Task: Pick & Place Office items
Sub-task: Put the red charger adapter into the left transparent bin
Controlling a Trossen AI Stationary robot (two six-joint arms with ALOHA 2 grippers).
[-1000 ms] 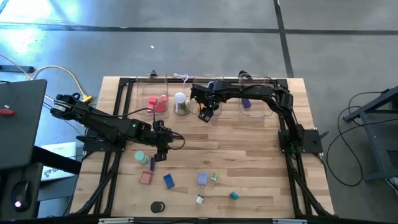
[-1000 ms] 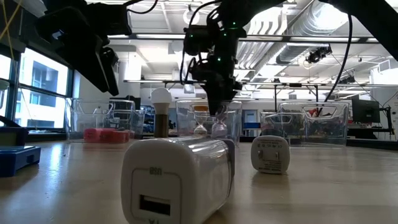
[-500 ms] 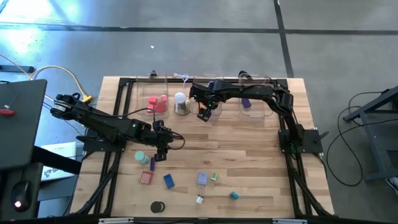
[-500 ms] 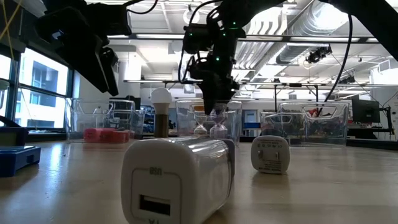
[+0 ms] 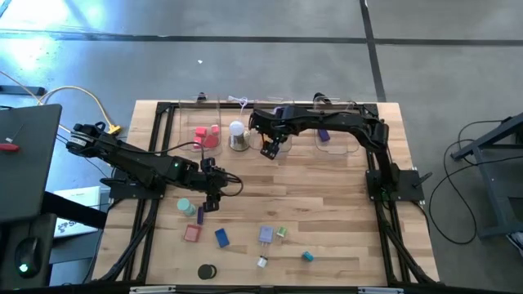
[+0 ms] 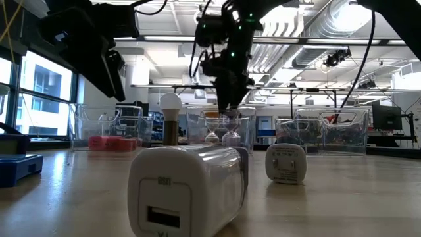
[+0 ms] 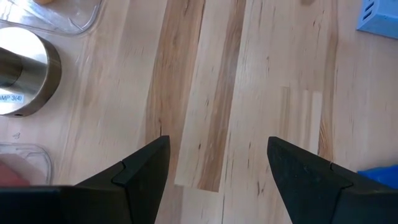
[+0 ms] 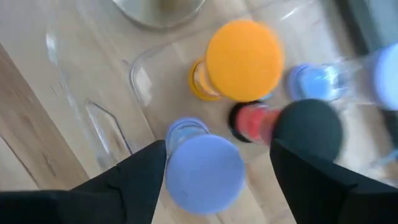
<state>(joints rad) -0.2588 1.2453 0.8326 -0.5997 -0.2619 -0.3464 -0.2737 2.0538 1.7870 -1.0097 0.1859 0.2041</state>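
My right gripper (image 5: 270, 150) hangs open above the middle clear bin (image 5: 276, 137) at the table's far edge, fingers pointing down. In its wrist view several round-topped office items stand in that bin: a lilac-blue one (image 8: 205, 173) below the fingers, an orange one (image 8: 244, 51) and a black-capped one (image 8: 309, 127) with a red middle. My left gripper (image 5: 210, 198) hangs open over bare wood (image 7: 217, 93) left of centre. Loose items lie near the front: a teal cylinder (image 5: 185, 206), a pink block (image 5: 192, 233), a blue block (image 5: 221, 238) and a black disc (image 5: 207, 270).
A white dome on a silvery base (image 5: 238, 135) stands between the left bin with pink pieces (image 5: 206, 136) and the middle bin. A third bin (image 5: 325, 135) holds a purple piece. In the low view a white block (image 6: 187, 191) and a white plug (image 6: 286, 163) lie near the front.
My right gripper has opened over the middle bin and risen a little above the items standing in it.
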